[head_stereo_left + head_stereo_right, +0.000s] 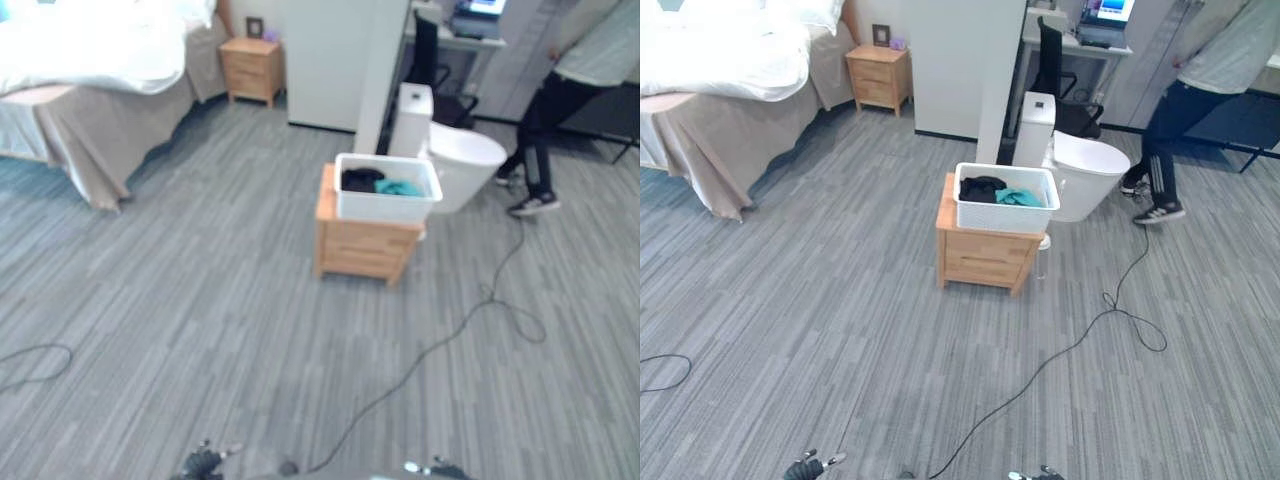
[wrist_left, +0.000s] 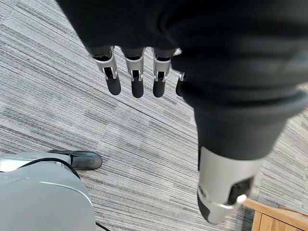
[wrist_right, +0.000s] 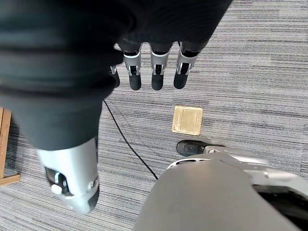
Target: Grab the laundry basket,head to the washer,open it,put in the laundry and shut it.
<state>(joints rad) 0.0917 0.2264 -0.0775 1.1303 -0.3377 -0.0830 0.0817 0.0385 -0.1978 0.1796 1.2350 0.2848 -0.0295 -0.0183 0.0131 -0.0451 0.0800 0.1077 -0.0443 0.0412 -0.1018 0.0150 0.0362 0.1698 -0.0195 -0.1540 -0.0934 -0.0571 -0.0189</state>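
Note:
A white laundry basket stands on a small wooden cabinet in the middle of the room, some way ahead of me. Black and teal clothes lie inside it. My left hand hangs over the grey carpet with its fingers straight and nothing in it. My right hand hangs the same way, fingers straight and empty, above the carpet. Both hands are far from the basket.
A white toilet sits just behind the cabinet, beside a white partition. A bed and a nightstand are at the far left. A person stands far right near a desk. A brass floor plate lies below my right hand.

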